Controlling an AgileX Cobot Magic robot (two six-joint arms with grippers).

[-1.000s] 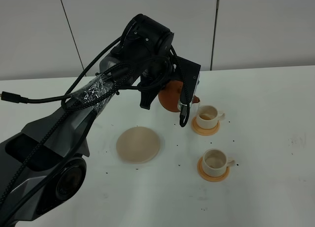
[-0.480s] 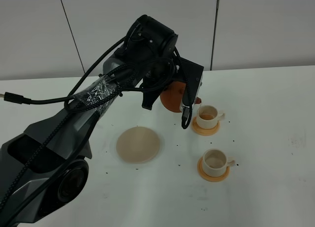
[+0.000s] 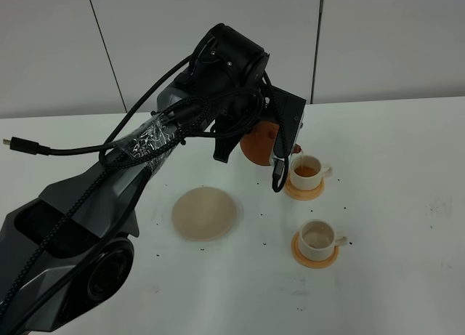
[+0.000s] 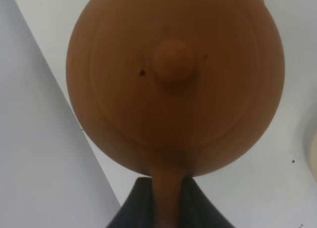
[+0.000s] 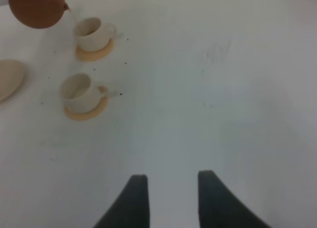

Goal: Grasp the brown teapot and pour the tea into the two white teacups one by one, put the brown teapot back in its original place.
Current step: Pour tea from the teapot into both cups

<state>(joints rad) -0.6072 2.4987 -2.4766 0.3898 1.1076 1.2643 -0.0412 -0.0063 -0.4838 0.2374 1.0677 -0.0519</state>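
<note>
The brown teapot (image 3: 256,144) hangs tilted above the table, its spout over the far white teacup (image 3: 307,169). My left gripper (image 4: 168,201) is shut on its loop handle; the lid and knob (image 4: 172,63) fill the left wrist view. A thin stream of tea (image 5: 72,16) runs from the teapot (image 5: 35,8) into the far teacup (image 5: 92,32), which holds brown liquid. The near teacup (image 3: 317,237) stands on its coaster and looks empty of tea. The beige trivet (image 3: 205,213) lies bare. My right gripper (image 5: 171,198) is open above bare table.
Each cup sits on a small tan coaster (image 3: 315,259). Small dark specks dot the white table (image 3: 407,204) around the cups. The left arm (image 3: 145,142) with its cables spans the left of the table. A grey wall backs the table.
The left arm has shifted a little to the right with the teapot, bringing the spout over the far cup. That cup now shows darker liquid.
</note>
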